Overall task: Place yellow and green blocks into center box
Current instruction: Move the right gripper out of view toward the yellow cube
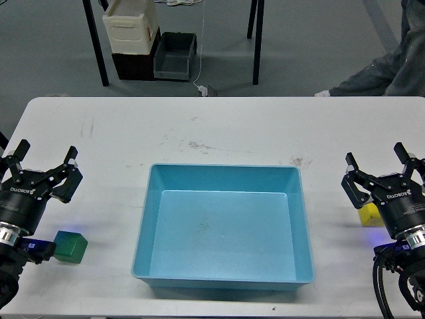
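Observation:
The light-blue center box (149, 219) sits empty in the middle of the white table. A dark green block (70, 246) lies on the table left of the box, just right of and below my left gripper (45, 161), which is open with nothing between its fingers. A yellow block (367, 214) lies right of the box, partly hidden behind my right gripper's body. My right gripper (376, 159) is open and empty, its fingertips pointing away from me.
The white table (212, 126) stretches wide behind the box. On the floor beyond stand a cream-white crate (131, 28) on a black base and a dark grey bin (174, 56). A person's legs (385, 66) show at the top right.

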{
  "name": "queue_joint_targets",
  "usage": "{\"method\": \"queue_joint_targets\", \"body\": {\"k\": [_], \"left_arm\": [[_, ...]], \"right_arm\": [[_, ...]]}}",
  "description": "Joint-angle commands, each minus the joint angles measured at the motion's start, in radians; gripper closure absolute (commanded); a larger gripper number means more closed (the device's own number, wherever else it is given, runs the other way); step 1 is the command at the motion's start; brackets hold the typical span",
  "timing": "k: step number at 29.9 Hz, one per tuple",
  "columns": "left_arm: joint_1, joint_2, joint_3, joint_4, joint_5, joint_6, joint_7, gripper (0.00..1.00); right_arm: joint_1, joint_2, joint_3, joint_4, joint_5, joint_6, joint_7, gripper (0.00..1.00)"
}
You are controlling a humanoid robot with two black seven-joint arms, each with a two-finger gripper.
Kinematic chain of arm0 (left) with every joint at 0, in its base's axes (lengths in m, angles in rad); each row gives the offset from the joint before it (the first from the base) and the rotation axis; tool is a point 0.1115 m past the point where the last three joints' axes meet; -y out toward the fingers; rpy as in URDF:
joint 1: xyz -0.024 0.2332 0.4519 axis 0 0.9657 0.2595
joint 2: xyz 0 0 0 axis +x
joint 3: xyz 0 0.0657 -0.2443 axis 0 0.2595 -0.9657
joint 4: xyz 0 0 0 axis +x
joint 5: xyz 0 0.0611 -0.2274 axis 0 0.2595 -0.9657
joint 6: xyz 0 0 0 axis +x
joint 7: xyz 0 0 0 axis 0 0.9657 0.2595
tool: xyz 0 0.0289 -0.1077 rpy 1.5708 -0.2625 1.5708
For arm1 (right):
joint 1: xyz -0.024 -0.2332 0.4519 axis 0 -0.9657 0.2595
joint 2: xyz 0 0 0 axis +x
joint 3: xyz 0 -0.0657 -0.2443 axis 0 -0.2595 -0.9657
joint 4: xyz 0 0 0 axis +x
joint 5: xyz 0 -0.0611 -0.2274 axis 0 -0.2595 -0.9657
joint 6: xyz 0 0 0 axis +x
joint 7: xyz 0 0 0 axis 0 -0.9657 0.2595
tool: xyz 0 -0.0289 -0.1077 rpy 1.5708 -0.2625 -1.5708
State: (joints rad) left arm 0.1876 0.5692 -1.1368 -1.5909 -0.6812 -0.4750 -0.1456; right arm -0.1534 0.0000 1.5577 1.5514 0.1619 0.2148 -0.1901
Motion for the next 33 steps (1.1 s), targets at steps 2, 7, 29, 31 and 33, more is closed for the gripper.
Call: {"method": "queue_joint_targets", "body": {"k": [2,7,29,31,33], "left_arm": [[0.000,0.003,0.008,0.002,0.003,-0.002,-0.015,0.00],[0.001,0.003,0.005,0.003,0.002,-0.001,-0.048,0.00],[-0.002,-0.009,-0.009,0.012,-0.006,0.009,-0.051,0.00],[-0.003,-0.011,-0.009,0.015,-0.006,0.009,-0.052,0.00],[-0.003,-0.014,-0.008,0.026,-0.008,0.007,-0.063,0.00]], "right_arm": [[0.000,0.000,0.004,-0.001,0.001,0.000,0.001,0.00],[-0.003,0.000,0.056,-0.001,0.002,0.003,0.001,0.00],[0.550,-0.851,-0.271,-0.125,-0.726,0.072,0.006,0.00],[0.632,-0.958,-0.422,-0.105,-0.771,0.092,0.006,0.00],[0.699,-1.037,-0.539,-0.073,-0.833,0.115,0.011,0.00]]}}
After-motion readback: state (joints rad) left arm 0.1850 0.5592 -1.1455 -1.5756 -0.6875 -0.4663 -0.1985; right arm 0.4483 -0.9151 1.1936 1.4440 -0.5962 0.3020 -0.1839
